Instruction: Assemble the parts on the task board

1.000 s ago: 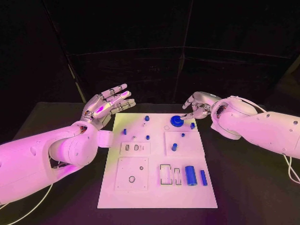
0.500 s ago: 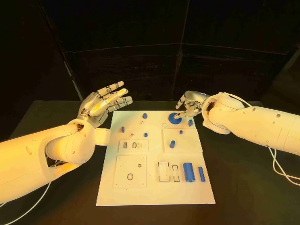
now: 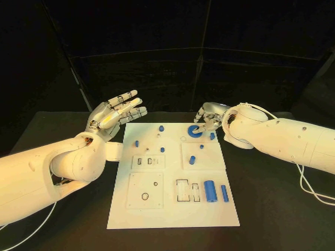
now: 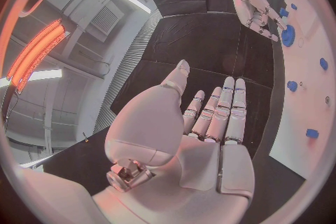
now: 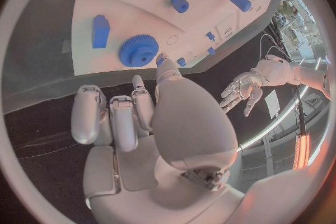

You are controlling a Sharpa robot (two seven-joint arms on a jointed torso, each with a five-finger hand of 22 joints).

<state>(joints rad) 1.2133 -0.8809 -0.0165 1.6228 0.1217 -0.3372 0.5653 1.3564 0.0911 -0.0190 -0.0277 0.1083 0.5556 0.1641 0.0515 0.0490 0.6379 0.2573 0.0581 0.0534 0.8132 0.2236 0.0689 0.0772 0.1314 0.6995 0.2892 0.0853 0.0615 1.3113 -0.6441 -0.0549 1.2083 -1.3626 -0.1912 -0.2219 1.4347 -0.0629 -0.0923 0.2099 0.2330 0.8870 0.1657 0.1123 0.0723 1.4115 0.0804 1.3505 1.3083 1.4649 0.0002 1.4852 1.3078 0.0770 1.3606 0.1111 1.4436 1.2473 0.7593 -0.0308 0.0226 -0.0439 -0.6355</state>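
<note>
Toothed blue gear (image 3: 194, 133) beside right hand (image 3: 210, 117)

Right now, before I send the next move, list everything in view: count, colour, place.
Board: one, white, mid-table.
Table: one, black, under the board.
Gear: one, blue, board's far right corner, by the right hand.
Large cylinder: one, blue, lying near right.
Bar: one, blue, right of the cylinder.
Small parts: several, blue, across the board's far half.
Left hand: silver, raised left of the board, holding nothing.
Right hand: silver, over the far right corner, holding nothing.
</note>
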